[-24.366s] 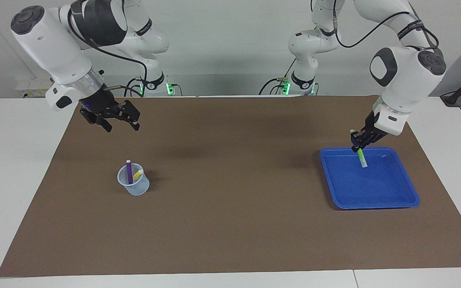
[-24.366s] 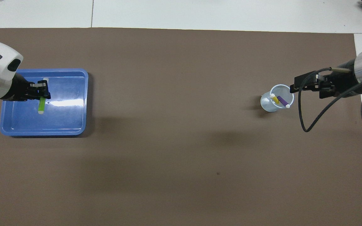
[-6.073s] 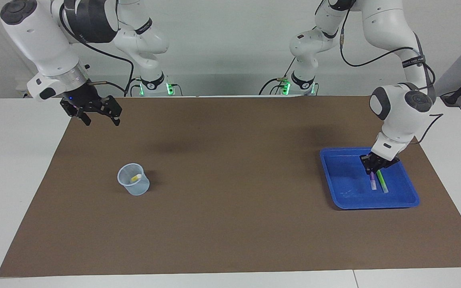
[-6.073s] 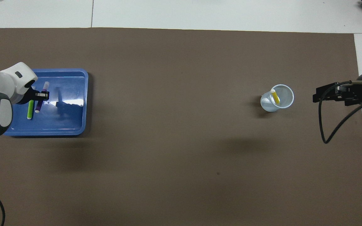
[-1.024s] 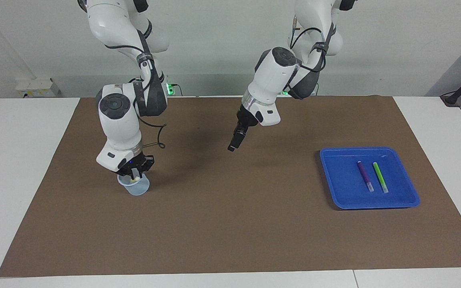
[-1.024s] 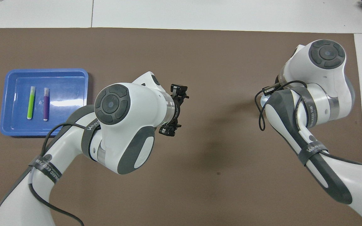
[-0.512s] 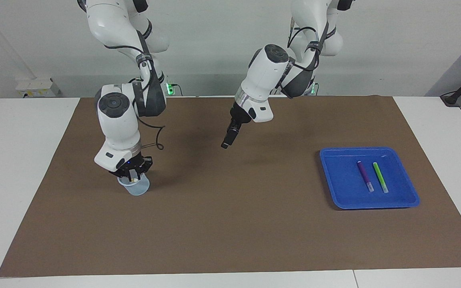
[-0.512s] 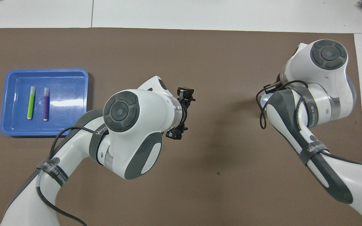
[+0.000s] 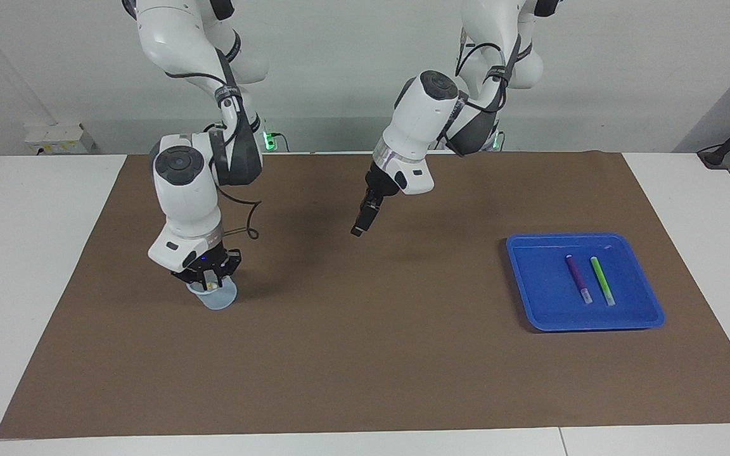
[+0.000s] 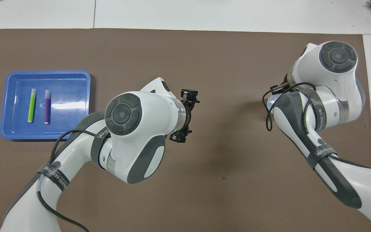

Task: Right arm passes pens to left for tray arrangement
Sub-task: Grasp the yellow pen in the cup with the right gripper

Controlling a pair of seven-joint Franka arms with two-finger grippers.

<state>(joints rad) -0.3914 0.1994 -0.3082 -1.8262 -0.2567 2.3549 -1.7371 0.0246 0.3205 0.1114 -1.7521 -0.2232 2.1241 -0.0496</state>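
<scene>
My right gripper reaches down into the small translucent cup and is part open around the yellow pen, of which only the pale tip shows between the fingers. In the overhead view the right arm hides this gripper and the cup. My left gripper hangs open and empty over the middle of the mat; in the overhead view its fingers stand wide apart. The purple pen and the green pen lie side by side in the blue tray, also seen in the overhead view.
A brown mat covers most of the white table. The cup stands toward the right arm's end and the tray toward the left arm's end. A cable loops off the right arm's wrist.
Since the first pictures my right gripper has come down to the cup. My left gripper has shifted far toward the right arm's end. The pens in the tray have both been laid there.
</scene>
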